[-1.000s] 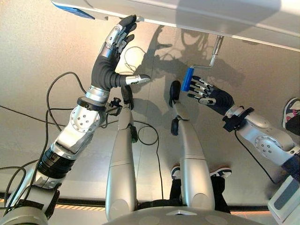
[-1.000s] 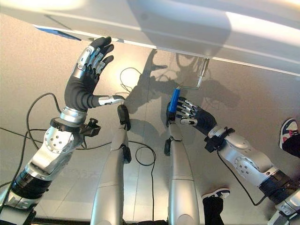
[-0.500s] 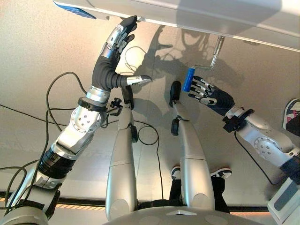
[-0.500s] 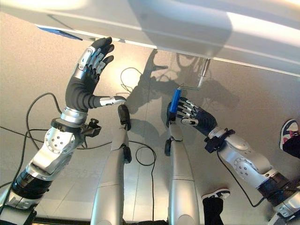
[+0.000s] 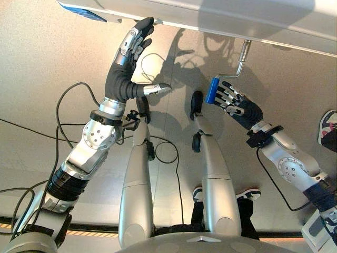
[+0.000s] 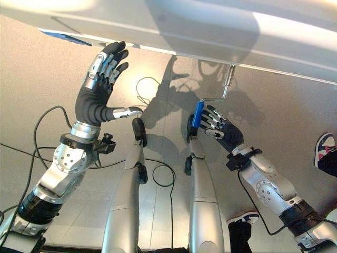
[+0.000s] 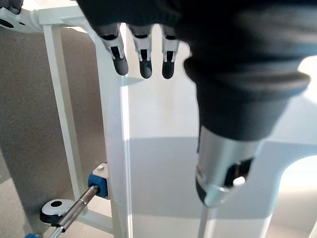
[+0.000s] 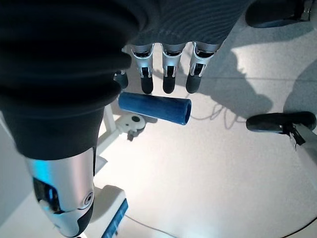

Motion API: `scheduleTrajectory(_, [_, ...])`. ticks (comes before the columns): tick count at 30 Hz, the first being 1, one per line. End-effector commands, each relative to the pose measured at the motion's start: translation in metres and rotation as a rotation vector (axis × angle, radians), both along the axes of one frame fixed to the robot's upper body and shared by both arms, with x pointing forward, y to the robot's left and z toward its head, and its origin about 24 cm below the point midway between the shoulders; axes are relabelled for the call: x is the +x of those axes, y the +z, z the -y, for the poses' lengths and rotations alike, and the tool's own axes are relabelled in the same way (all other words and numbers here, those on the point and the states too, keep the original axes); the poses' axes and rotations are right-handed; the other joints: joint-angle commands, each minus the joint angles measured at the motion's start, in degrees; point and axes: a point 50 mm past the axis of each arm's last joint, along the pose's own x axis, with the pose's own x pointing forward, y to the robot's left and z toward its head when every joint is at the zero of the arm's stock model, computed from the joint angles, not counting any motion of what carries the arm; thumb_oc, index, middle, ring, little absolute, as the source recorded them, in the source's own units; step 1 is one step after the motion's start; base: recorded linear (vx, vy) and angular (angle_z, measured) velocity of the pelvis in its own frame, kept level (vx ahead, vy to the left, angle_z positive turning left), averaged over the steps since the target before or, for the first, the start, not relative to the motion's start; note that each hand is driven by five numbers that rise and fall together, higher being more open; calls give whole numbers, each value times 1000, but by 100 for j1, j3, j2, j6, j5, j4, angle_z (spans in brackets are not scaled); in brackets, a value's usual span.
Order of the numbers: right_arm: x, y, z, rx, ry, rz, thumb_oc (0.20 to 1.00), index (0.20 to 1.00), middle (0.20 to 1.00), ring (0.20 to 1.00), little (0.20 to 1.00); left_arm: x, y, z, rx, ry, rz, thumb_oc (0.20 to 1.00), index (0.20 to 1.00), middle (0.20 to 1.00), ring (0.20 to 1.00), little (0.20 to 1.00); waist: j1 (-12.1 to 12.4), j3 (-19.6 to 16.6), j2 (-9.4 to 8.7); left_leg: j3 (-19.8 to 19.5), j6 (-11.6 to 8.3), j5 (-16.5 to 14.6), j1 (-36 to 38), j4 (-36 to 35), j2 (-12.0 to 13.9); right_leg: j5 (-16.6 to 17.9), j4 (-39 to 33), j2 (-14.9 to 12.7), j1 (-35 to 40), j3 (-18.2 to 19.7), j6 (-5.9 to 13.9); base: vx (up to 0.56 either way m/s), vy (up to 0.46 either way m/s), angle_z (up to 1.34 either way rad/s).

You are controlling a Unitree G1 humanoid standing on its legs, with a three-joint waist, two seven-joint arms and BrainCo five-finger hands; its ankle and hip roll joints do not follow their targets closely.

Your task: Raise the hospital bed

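Observation:
The white hospital bed (image 5: 221, 16) runs across the far side. From under it a bent metal crank rod (image 5: 241, 59) hangs down and ends in a blue handle (image 5: 212, 90). My right hand (image 5: 239, 108) is open, its straight fingers (image 8: 168, 79) lying right beside the blue handle (image 8: 154, 107) with the thumb held apart; I cannot tell whether they touch it. My left hand (image 5: 124, 68) is raised and open, fingertips at the bed's lower edge. In the left wrist view the white bed frame (image 7: 111, 148) and the crank's shaft (image 7: 74, 210) lie past the fingers (image 7: 143, 54).
A person's shoe (image 5: 329, 129) shows at the right edge, and another pair of shoes (image 5: 247, 194) stands close behind me. A blue label (image 5: 81, 11) marks the bed's left end. Bare floor spreads to the left.
My right hand has turned a little beside the blue handle, the forearm swinging in with it. The left hand has stayed at the bed's edge.

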Motion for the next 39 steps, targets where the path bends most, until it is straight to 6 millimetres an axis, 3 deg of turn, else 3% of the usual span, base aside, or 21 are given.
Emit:
scheduleTrajectory(1, [-8, -6, -5, 6, 18, 17, 1000, 1000, 1000, 1000, 1000, -23, 10, 11, -7, -79, 100, 1000, 1000, 1000, 1000, 1000, -32, -114, -94, -221, -122, -482, -57, 514, -50, 262, -674, -32, 405, 22, 643, 0, 0, 0])
scheduleTrajectory(11, [-2, -10, -14, -17, 46, -3, 1000, 1000, 1000, 1000, 1000, -23, 10, 15, -11, -97, 95, 1000, 1000, 1000, 1000, 1000, 2, -114, -61, -226, -116, -488, -67, 521, -56, 264, -664, -37, 395, 11, 638, 0, 0, 0])
scheduleTrajectory(19, [20, -16, -28, -22, 2, -9, 1000, 1000, 1000, 1000, 1000, -22, 8, 17, -51, -111, 76, 1000, 1000, 1000, 1000, 1000, 93, -114, 23, -236, -106, -483, -46, 506, -64, 258, -652, -43, 427, -12, 632, 0, 0, 0])
scheduleTrajectory(39, [20, 2, -49, 47, 61, 58, 1000, 1000, 1000, 1000, 1000, -21, 8, 17, -60, -99, 72, 1000, 1000, 1000, 1000, 1000, 99, -114, 19, -216, -82, -513, -63, 528, -62, 216, -621, -42, 400, 1, 629, 0, 0, 0])
